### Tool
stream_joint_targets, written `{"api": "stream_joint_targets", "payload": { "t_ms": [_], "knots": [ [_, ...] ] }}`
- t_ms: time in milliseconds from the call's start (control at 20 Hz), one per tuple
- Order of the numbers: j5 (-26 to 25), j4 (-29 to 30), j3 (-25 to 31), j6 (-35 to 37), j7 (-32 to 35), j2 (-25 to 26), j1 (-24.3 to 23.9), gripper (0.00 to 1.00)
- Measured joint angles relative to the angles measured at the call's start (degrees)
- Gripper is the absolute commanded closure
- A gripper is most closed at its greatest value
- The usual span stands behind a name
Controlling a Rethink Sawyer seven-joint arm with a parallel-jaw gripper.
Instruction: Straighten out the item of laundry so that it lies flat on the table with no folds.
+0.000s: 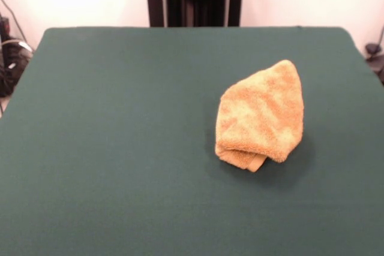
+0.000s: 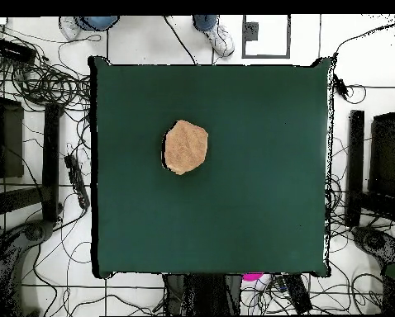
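Note:
The item of laundry (image 1: 261,114) is a small mustard-yellow fluffy towel, folded over on itself into a rounded, pointed lump with a lower layer peeking out at its near edge. It lies on the dark green table (image 1: 120,148), right of centre in the front view. In the overhead view the towel (image 2: 185,147) sits left of centre, toward the far half of the table (image 2: 259,182). Neither view shows the gripper or the arm.
A person's feet (image 2: 217,35) in shoes stand on the floor just beyond the table's top edge in the overhead view. Cables (image 2: 52,82) and dark equipment lie on the floor along both sides of the table.

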Motion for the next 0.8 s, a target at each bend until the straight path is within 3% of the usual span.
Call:
{"api": "stream_joint_targets", "payload": {
  "t_ms": [800],
  "knots": [
    [-6.5,-0.3,0.1,-0.3,0.0,3.2,4.1,0.00]
  ]
}}
